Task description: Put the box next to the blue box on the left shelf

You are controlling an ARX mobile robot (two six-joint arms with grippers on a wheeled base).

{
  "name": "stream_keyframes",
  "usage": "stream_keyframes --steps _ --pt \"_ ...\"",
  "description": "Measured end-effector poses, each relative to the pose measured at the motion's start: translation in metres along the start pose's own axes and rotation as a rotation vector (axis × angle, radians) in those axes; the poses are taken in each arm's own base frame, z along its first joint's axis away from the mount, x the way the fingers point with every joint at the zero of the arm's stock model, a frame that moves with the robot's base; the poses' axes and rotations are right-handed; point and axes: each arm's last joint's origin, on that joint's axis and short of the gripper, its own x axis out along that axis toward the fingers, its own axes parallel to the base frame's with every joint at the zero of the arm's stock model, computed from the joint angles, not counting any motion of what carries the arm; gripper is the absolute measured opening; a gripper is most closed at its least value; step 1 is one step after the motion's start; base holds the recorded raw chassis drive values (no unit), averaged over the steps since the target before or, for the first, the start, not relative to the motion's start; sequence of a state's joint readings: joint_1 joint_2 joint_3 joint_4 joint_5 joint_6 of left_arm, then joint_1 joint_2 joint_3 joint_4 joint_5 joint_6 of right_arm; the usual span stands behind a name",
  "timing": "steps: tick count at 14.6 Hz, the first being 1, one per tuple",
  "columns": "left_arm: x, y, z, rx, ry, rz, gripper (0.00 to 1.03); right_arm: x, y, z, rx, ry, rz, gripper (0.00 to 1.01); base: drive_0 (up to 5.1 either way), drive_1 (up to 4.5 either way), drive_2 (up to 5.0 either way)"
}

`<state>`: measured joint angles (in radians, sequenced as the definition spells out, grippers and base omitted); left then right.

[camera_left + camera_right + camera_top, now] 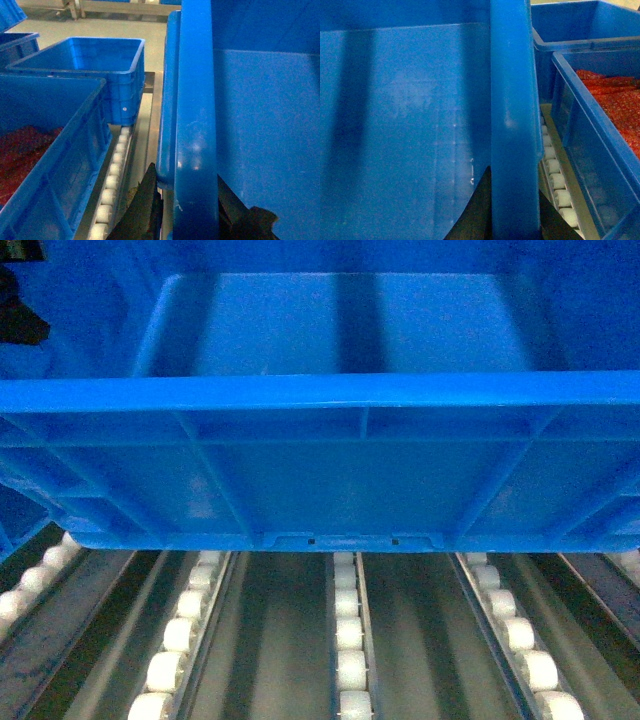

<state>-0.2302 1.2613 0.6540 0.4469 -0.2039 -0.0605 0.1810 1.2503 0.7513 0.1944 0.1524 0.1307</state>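
Note:
The box (340, 470), a large bright-blue ribbed crate, fills the head view, with its near wall over the left shelf's white roller rails (348, 640). I cannot tell whether its base touches them. My left gripper (192, 215) is shut on the box's left rim (195, 125), one dark finger (145, 210) outside and one inside. My right gripper (515, 220) is shut on the right rim (512, 100) in the same way. A blue box (45, 165) holding red contents stands just left of the held box, across a roller rail (112, 175).
An empty blue crate (90, 70) stands behind the left neighbour. On the right, a blue box with red contents (600, 150) sits close beside a roller rail (555, 175), with another blue crate (570, 25) behind it.

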Motion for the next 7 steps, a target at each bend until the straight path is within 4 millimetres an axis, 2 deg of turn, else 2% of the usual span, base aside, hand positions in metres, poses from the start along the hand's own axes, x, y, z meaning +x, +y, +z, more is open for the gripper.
stream_keyframes --steps 7 --pt "0.0 0.0 0.0 0.0 0.0 0.0 0.16 0.0 0.0 0.0 0.0 0.0 0.0 0.07 0.0 0.0 0.0"
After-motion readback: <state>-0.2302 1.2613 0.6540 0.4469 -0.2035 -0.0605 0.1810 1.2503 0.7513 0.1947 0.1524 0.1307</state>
